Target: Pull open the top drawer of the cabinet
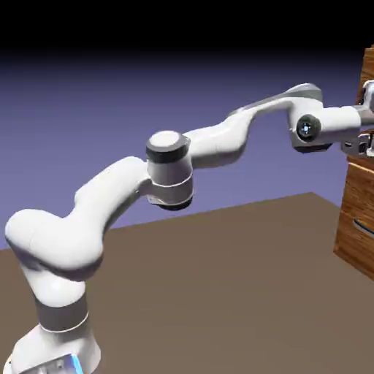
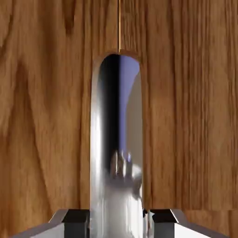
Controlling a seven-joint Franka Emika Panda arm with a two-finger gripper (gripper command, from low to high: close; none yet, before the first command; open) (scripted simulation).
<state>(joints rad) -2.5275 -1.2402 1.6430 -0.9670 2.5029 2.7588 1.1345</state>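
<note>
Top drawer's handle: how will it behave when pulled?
The handle looks like stiff metal, so probably won't flex. Its mirror-like sheen suggests it could be slippery, though the claw has a fingertip on each side, which should help.

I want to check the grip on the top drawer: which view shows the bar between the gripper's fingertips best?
The hand view: the shiny metal bar runs large and unobstructed to the jaws, still open around it. The exterior view doesn't show it.
</note>
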